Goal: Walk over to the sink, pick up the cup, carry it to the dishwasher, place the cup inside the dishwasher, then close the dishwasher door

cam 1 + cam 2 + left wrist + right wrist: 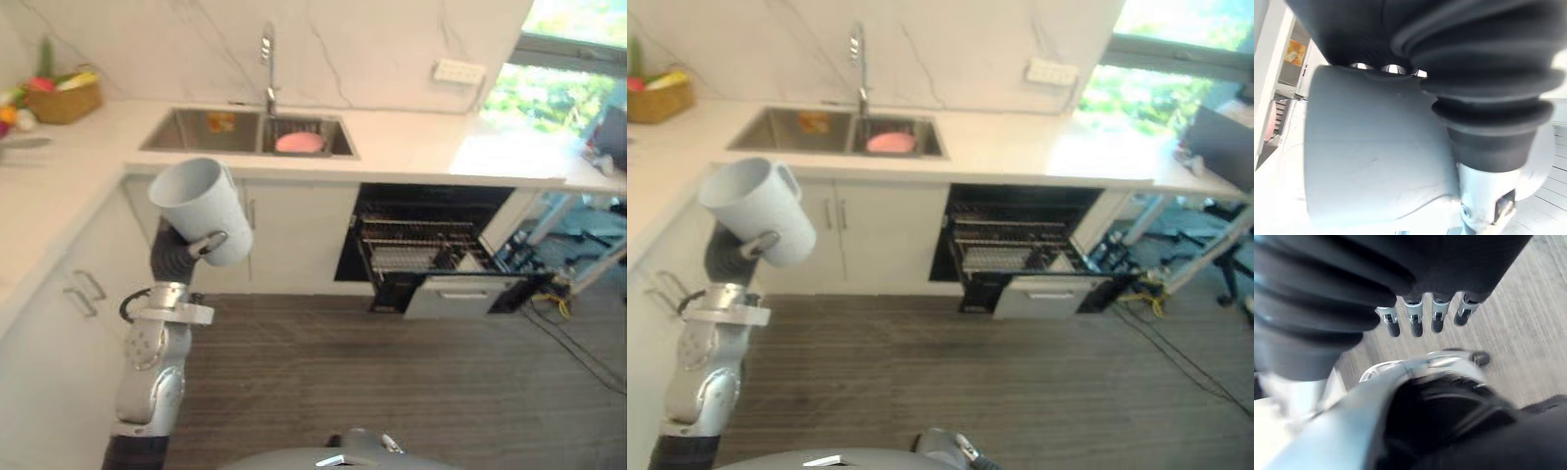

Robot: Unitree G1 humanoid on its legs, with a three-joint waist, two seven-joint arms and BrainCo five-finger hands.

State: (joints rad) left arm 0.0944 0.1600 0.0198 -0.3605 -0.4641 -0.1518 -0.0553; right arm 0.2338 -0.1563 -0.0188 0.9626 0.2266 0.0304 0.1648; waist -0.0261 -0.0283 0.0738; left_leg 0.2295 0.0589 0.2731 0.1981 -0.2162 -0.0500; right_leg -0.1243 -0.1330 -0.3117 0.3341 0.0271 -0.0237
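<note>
Wall: a white marble wall [372,49] is rising behind the countertop [411,137].
Window: a window [554,93] is pouring daylight onto the countertop's right end.
Cabinets: white cabinets [294,235] are standing under the countertop.
Floor: a grey striped floor [372,382] is stretching out below the countertop.

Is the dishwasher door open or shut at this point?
Open: the dishwasher door is folded down, and the wire rack shows in the dark opening.

Silver-grey arm [149,390]; dark ribbed wrist cover [168,258]; right hand [1413,316] fingers [1438,313] silver, dark-tipped.
</note>
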